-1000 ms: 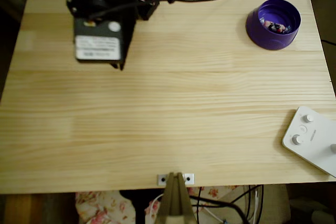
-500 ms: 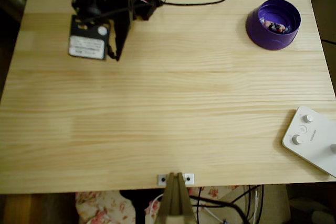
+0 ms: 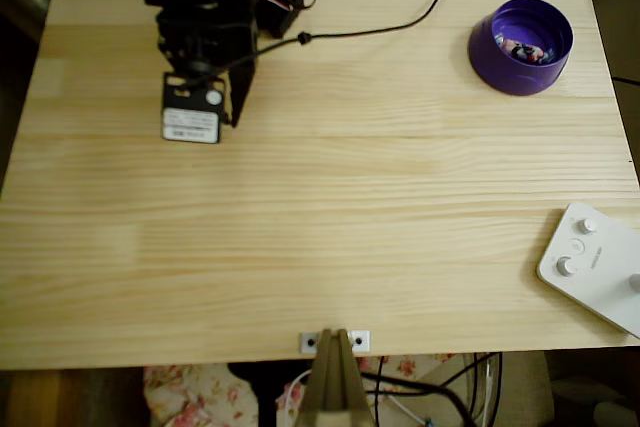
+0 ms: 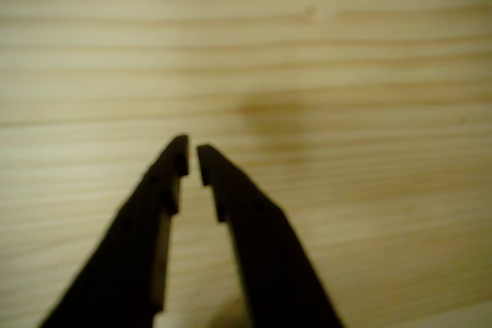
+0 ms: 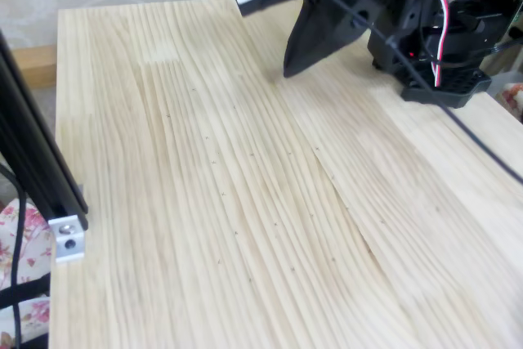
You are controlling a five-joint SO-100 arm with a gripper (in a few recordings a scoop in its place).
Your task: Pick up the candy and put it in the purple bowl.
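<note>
Since the candy [image 3: 524, 50] already lies inside the purple bowl [image 3: 521, 46] at the far right, we hold our pincer [image 4: 192, 160] nearly together and empty over the bare surface [image 3: 330, 207] at far left; we risk snagging the cable [image 3: 380, 22].

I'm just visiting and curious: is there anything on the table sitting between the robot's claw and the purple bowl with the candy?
Nothing visible does. In the overhead view the gripper hangs at the table's upper left and the purple bowl sits at the upper right, bare wood between them. The candy already lies inside the bowl. The white device is off at the lower right.
</note>
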